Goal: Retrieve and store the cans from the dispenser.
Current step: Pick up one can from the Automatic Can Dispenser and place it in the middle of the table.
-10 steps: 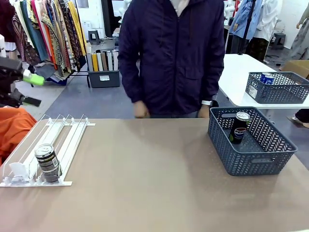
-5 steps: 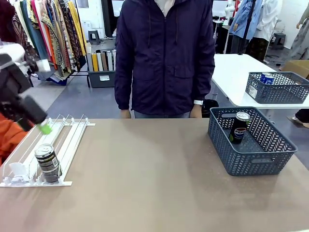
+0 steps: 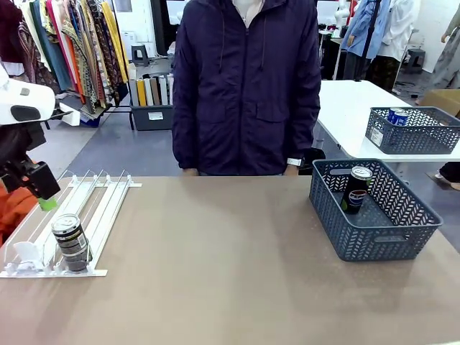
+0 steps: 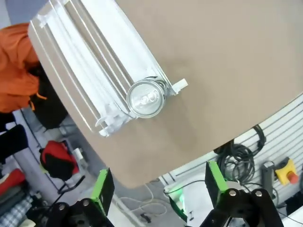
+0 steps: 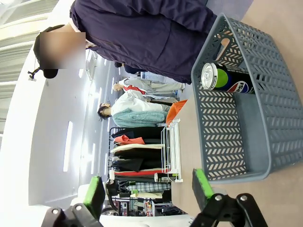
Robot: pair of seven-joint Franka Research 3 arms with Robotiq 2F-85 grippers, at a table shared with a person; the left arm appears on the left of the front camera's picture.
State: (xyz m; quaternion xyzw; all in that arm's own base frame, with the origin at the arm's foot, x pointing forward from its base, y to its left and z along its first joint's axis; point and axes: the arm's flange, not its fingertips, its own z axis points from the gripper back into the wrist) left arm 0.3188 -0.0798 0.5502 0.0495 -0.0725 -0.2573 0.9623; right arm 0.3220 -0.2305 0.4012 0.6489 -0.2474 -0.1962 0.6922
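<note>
Here, upright at the front of the rack (image 3: pixel 108 192), top up: a can (image 3: pixel 70 244). Above, left hand (image 4: pixel 158 184) wide, empty; right hand (image 5: pixel 147 189) wide too.

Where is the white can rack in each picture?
Front view: white rack lies lower left, one can standing at its near end.
Left wrist view: white rack upper left, seen from above.
Right wrist view: white rack small, lower middle, left of the basket.
Shared landmark: the tan table beneath it.

No legible lettering; the can (image 3: pixel 355 192) in the basket (image 3: pixel 374 243) bears a red-white-blue logo.
</note>
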